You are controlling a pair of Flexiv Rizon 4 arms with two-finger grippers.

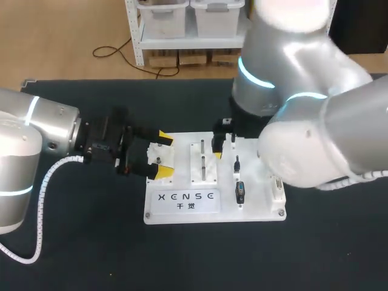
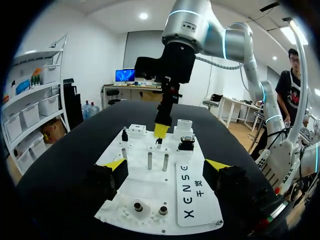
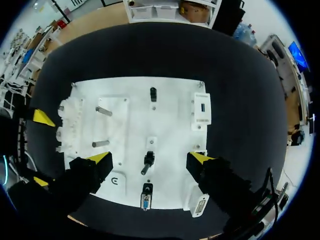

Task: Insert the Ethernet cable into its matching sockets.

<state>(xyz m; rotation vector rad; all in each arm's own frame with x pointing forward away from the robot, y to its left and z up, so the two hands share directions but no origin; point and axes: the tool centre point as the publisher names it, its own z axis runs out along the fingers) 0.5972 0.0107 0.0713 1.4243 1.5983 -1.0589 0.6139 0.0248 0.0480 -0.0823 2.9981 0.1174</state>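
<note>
White socket board (image 3: pixel 170 125): Ethernet cable not clearly visible tbh, maybe it's small black plug (image 3: pixel 147 162) standing on board, directly under right gripper (image 3: pixel 150 159). Both claws released, left gripper (image 2: pixel 166 164) hovering over board end. Imo centre on plug, drop straight, squeeze gently.

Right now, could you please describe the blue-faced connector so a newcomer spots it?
Find the white board on the black table. Beside its lettered panel, near the robot-side edge, sits the connector; unlike the other small black fittings in its row, it has a blue face.
</note>
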